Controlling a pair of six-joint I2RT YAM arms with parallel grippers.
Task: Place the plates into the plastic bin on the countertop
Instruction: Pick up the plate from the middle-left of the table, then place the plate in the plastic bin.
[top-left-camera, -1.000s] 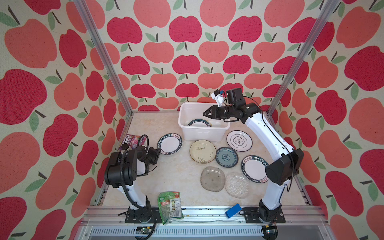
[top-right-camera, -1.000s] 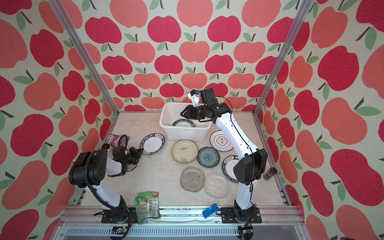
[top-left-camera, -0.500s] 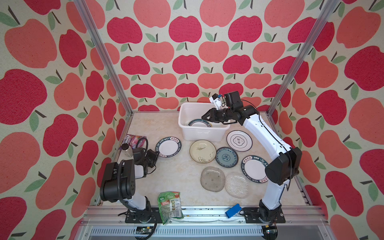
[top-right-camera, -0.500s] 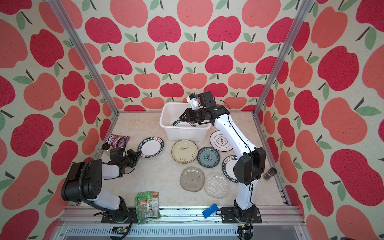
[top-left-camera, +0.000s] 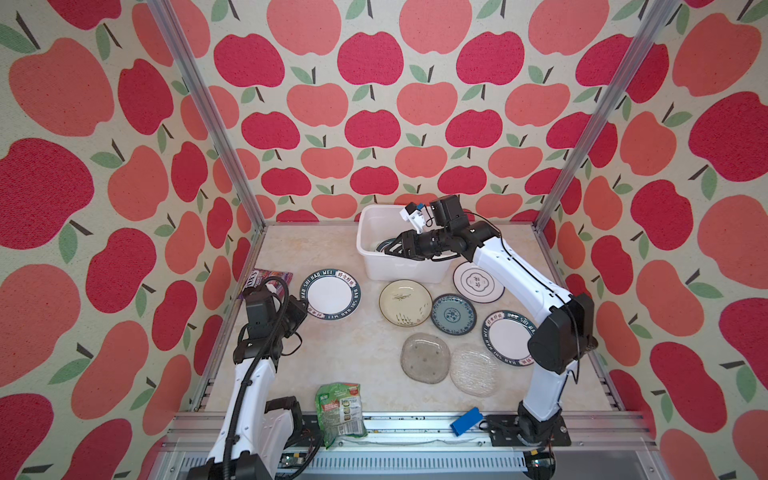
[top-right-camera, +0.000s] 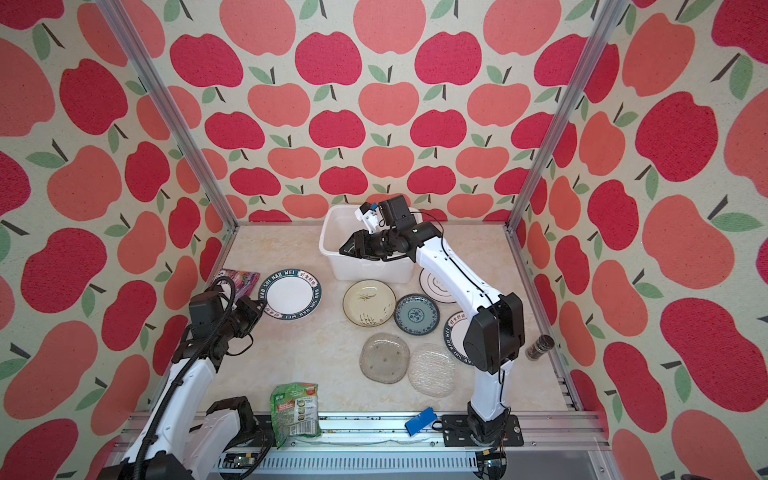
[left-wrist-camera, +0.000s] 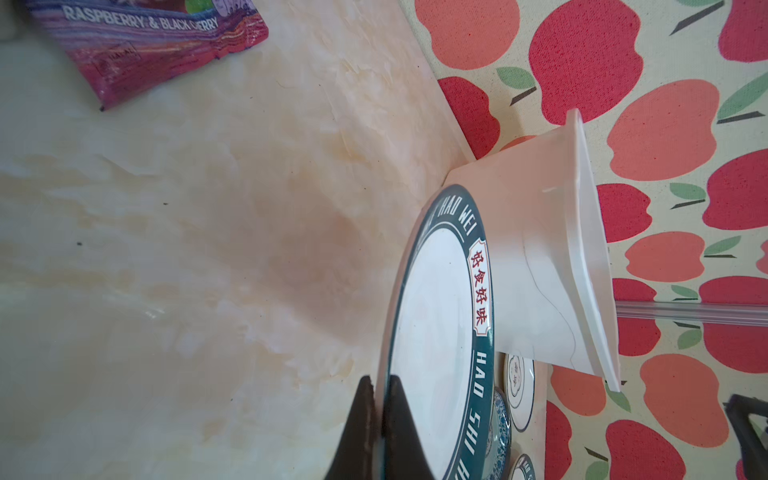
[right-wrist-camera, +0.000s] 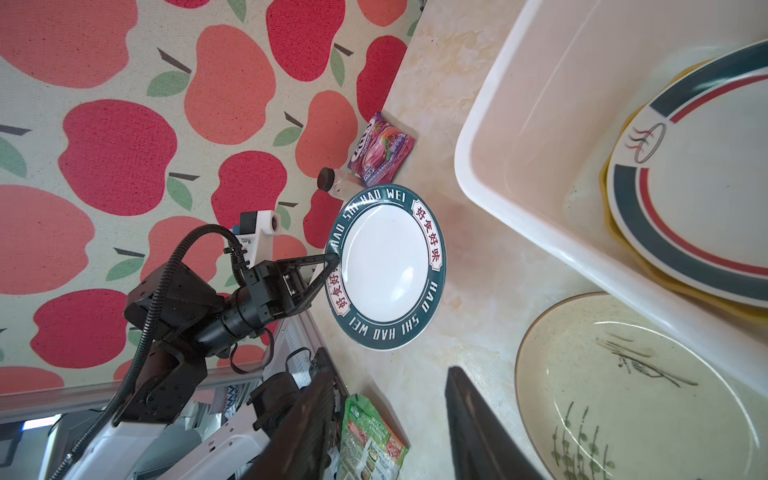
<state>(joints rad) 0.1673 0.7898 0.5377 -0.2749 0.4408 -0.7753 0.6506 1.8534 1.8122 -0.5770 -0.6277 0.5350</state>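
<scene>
Plates (top-left-camera: 405, 307) we count as nine, left to right: one lettered plate (top-left-camera: 331, 294) at the left of the countertop (top-left-camera: 353, 353), its rim pinched tight in the left gripper (right-wrist-camera: 331, 263); two stacked inside the plastic bin (top-left-camera: 399, 270), over which the right gripper (top-left-camera: 390, 248) hangs with jaws parted, holding nothing; six more lying on the countertop before and right of the bin.
</scene>
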